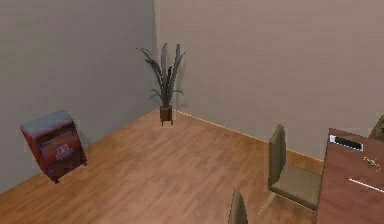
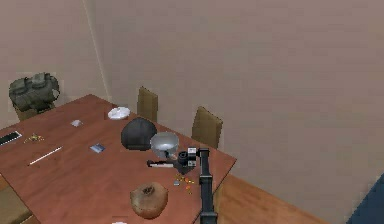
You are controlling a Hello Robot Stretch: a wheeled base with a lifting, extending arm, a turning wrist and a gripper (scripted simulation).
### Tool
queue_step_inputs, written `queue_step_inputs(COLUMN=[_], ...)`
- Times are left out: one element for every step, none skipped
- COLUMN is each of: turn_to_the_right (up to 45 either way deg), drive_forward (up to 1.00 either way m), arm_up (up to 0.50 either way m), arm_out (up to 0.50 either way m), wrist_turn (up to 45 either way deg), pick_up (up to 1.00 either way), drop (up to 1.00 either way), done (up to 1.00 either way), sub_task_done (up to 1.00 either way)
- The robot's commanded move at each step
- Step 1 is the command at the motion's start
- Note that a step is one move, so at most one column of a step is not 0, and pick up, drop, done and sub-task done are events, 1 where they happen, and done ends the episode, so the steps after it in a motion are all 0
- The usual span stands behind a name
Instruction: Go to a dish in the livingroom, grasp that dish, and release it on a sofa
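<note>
A grey, bowl-like dish [image 2: 165, 142] sits on the brown wooden table [image 2: 70, 175] in the arm side view, next to a dark rounded object [image 2: 138, 132]. A small white dish [image 2: 119, 112] lies farther back near the table's far edge. The dark arm [image 2: 205, 195] rises from the bottom edge. Its gripper [image 2: 157, 162] reaches left just below the grey dish, over the tabletop. I cannot tell whether it holds anything or touches the dish.
A brown round thing [image 2: 149, 200] and small flat items lie on the table. Two chairs [image 2: 207, 125] stand behind it and a green bag [image 2: 35, 92] at its left. In the forward view are a potted plant [image 1: 168, 80], a red cabinet [image 1: 55, 145], a chair [image 1: 285, 165] and open wood floor.
</note>
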Motion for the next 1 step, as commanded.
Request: queue_step_inputs(turn_to_the_right=[0.0], drive_forward=[0.00], arm_up=[0.10], arm_out=[0.00], wrist_turn=[0.0], pick_up=[0.00], drop=[0.00], done=[0.00], sub_task_done=[0.00])
